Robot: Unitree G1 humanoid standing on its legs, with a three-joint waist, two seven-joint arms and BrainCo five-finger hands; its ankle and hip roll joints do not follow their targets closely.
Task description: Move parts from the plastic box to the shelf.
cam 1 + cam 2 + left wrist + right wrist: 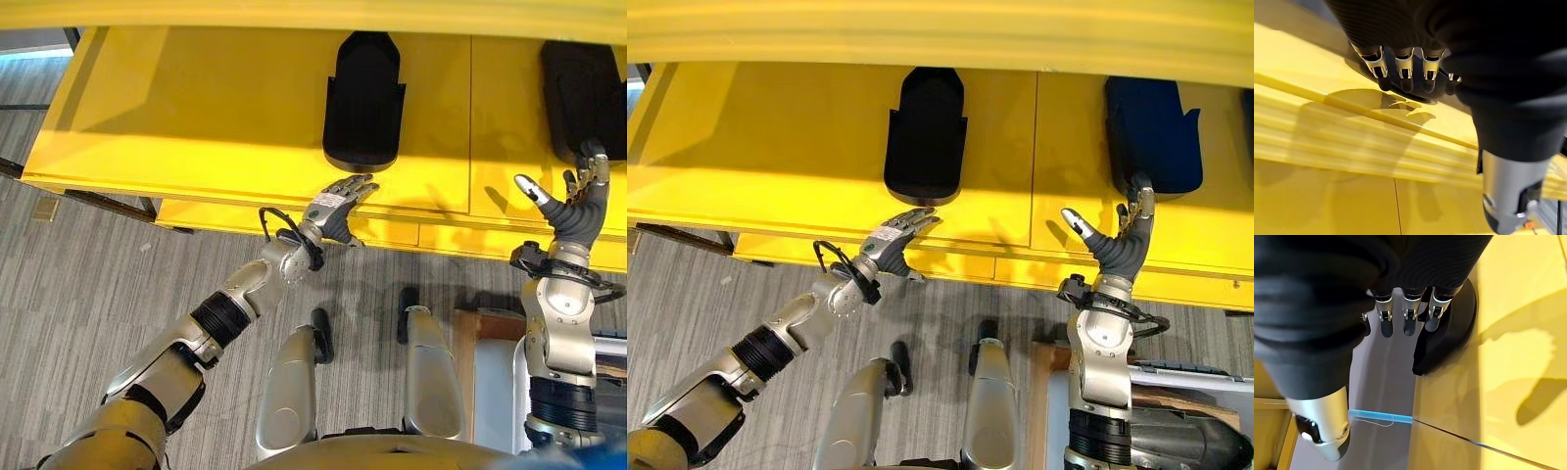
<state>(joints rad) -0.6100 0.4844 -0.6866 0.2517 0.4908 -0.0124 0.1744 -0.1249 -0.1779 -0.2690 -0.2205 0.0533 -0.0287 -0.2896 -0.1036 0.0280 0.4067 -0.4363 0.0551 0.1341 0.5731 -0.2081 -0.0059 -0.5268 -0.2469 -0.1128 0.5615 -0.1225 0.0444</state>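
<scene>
We've got three black parts on the shelf (pixel 196 117). Right hand (pixel 578 201), fingers loose, touches the middle part (pixel 583 88); left hand (pixel 338 208), also empty, sits just below the left part (pixel 364 98), which runs lengthwise away from us.

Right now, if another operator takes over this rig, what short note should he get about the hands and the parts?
Left hand: open, empty, at the front edge of the yellow shelf, just below the left black part.
Right hand: open, fingers straight, fingertips at the near end of the middle black part; not gripping.
Done: three parts lie flat on the shelf.
Left: pull both hands back and fetch the next part. The box is not clearly seen, so its contents are unknown.
</scene>
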